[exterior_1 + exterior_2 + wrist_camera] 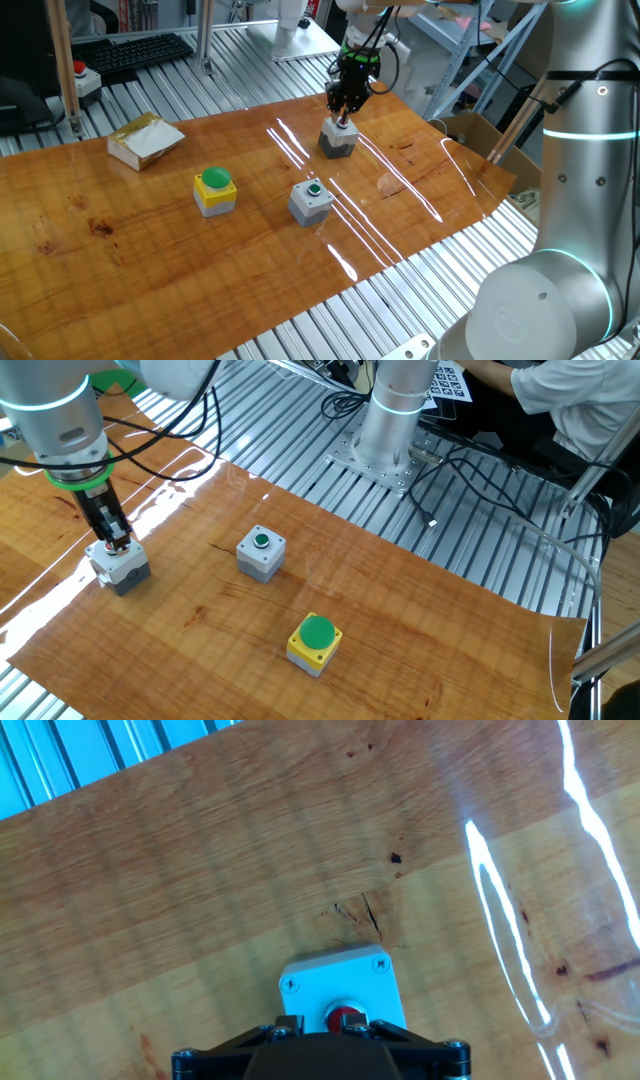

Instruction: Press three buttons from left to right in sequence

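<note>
We see the pincer [346, 117] pointing straight down over the grey box with the red button [338, 139], its tips right at the top of the box. The fingers are nearly shut, but we cannot say for sure whether they touch the button or sit just above it. Nothing is visibly gripped.

In the hand view the red button [345, 1017] shows on the box's pale lid, with a screw in the corners that are visible, right at the edge of the dark hand body that fills the bottom of the frame. The fingertips themselves are out of that frame, and the lower part of the box is hidden.

The three boxes stand in a loose row on the wooden board [150, 260], well apart. In one fixed view the yellow box with the green dome [215, 190] is at the left, the grey box with the small green button [311, 200] in the middle, and the red-button box at the right under the pincer.

We can read no brand or label on any box. In the other fixed view a sheet of black-and-white square markers [449, 382] lies near the arm's base, too small to make out. In one fixed view a tan-and-white carton [145, 141] lies on the board's far left part, and a pale box with a red knob [82, 80] stands off the board on the ribbed metal table [380, 320], beside a black keyboard [132, 52]. A person at the upper right of the other fixed view is cut off by the frame.
</note>
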Action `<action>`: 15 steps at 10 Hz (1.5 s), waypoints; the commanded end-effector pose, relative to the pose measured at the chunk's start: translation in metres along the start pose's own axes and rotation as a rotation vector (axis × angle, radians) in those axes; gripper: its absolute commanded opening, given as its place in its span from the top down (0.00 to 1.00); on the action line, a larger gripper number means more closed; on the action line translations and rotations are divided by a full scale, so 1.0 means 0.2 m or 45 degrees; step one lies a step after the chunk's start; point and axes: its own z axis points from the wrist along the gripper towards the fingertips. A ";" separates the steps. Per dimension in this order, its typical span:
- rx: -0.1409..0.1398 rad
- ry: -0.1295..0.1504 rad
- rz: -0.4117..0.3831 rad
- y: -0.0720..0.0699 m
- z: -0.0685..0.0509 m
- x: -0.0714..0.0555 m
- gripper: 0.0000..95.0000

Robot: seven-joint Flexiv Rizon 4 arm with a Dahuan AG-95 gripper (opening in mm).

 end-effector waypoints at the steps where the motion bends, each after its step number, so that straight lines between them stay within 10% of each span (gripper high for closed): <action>1: 0.004 -0.004 -0.004 0.01 -0.03 0.04 0.80; 11: 0.064 -0.012 -0.068 -0.02 -0.03 0.12 1.00; 15: 0.039 -0.005 -0.286 -0.02 -0.03 0.12 1.00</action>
